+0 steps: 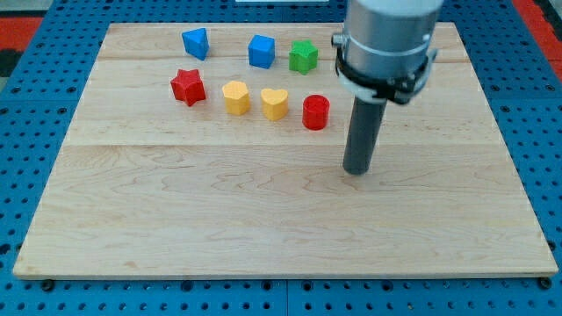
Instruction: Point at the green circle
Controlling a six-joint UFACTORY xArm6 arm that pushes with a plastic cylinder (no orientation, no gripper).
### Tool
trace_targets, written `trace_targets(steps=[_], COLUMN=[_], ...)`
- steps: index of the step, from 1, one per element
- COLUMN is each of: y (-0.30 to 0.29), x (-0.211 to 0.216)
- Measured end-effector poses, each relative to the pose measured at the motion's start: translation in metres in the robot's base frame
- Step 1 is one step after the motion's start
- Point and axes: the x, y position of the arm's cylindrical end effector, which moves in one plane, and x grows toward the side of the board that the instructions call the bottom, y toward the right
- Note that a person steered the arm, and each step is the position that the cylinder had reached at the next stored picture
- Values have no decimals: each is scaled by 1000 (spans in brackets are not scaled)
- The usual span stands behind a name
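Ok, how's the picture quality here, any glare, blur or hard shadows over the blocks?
Camera view: lighting is even and soft, with no glare on the board. The blocks are sharp, for example the red star and green block. Shadows are faint; a small dark one sits under my tip, which stands right of and below the red cylinder. The arm's top is cut off by the frame.

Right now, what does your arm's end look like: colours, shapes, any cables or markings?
The part in view is a wide grey cylinder entering from the view's top, ringed low down by a black clamp band. Below it hangs a straight, dark grey round rod, narrower than the cylinder, ending in my tip on the wooden board. No cables or markings show.
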Motion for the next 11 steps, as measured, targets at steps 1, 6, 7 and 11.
trace_targets(steps=[1, 6, 7, 11], y=[3, 128, 148, 25], x=[55, -70, -137, -228])
